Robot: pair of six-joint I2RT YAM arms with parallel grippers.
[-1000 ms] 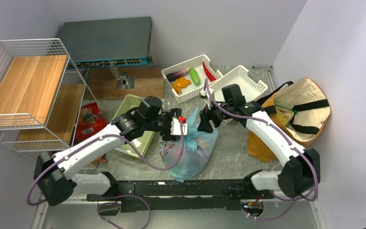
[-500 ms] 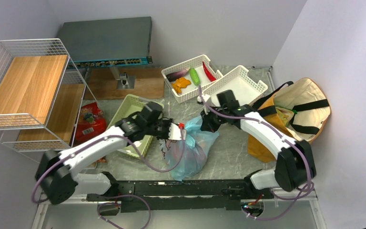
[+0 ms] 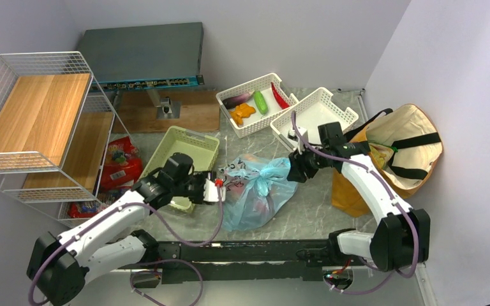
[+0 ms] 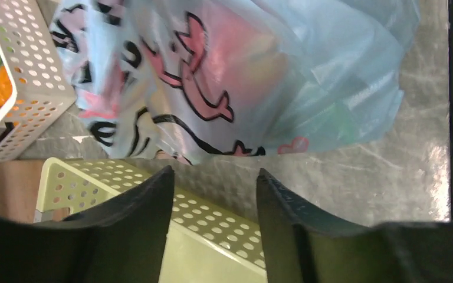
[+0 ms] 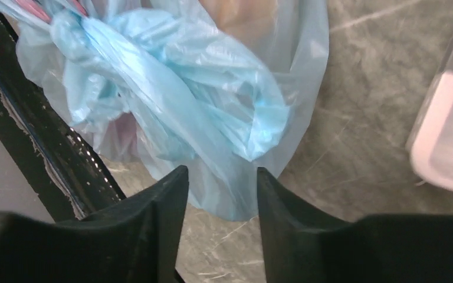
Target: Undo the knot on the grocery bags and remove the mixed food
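The light-blue plastic bag with black and pink print lies slumped on the table, its knotted top pointing right. Pale food shapes show through the plastic, but I cannot tell what they are. My left gripper is open and empty just left of the bag, above the green basket's edge. My right gripper is open and empty just right of the knot, with the bag's edge between its fingertips but not gripped. The mustard tote lies open at the right. A cucumber and a lumpy orange vegetable lie in a white basket.
A pale-green basket stands left of the bag, also seen in the left wrist view. A second white basket stands behind my right gripper. A wire shelf and a red snack pack are at the left. A black rail runs along the near edge.
Both grippers have let go of the bag's top and drawn apart, the left down and left, the right to the right. The bag has dropped and slumped onto the table.
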